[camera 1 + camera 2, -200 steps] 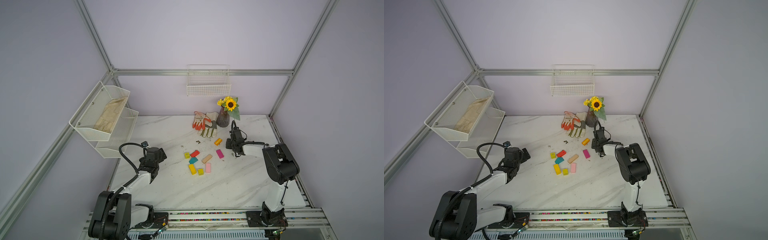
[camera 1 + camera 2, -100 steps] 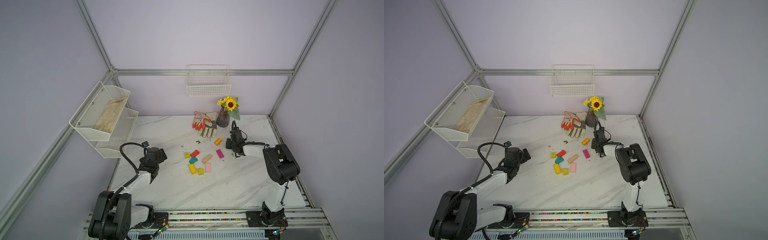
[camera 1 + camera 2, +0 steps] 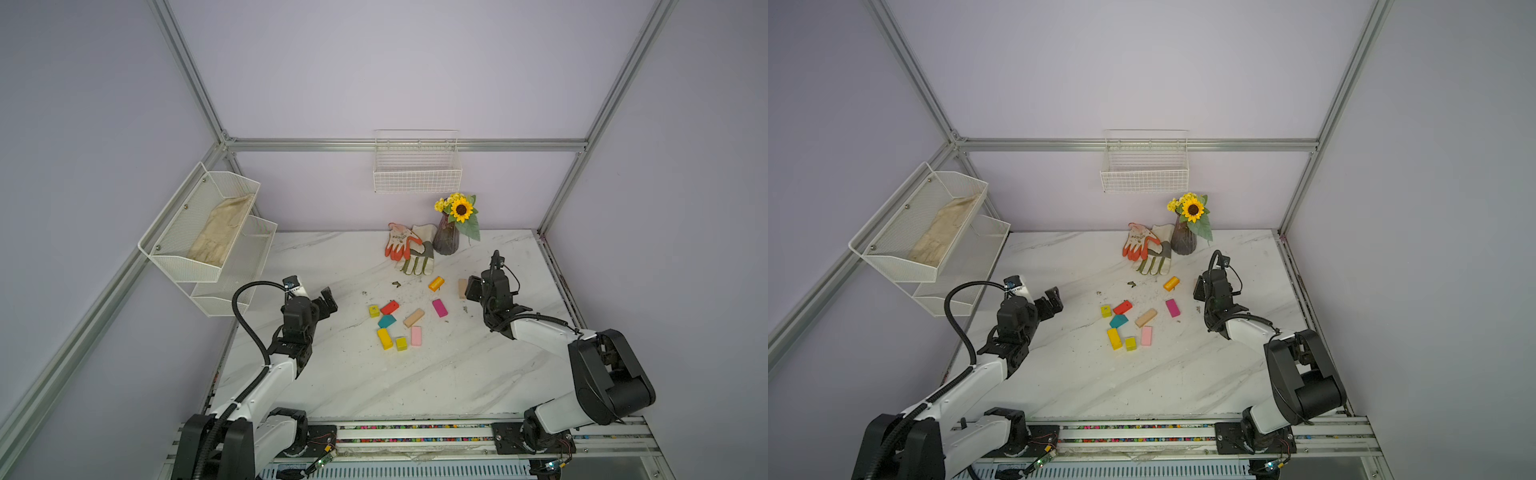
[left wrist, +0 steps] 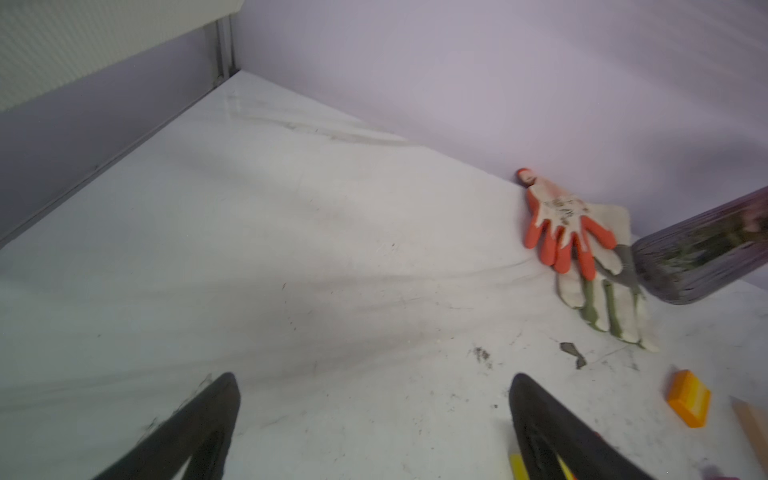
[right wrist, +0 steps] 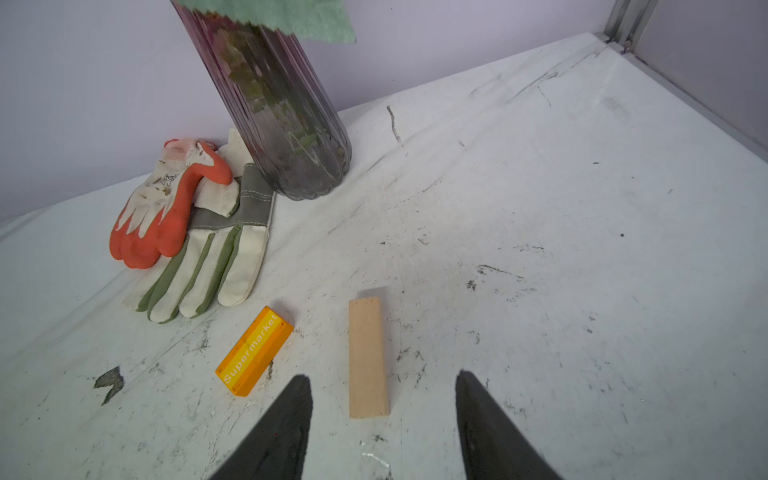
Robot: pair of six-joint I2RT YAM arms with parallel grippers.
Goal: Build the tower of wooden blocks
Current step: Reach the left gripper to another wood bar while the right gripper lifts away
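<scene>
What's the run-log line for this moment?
left tool open, empty | right tool open, raised and backed off from flat-lying tan wooden bar, not touching | nothing stacked yet

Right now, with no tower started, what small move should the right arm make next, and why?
Probably keep backing the right gripper away and leave the tan bar where it is. It lies flat and free on the table, clear of the open fingers, with the orange block apart from it. Nothing is held yet.
</scene>
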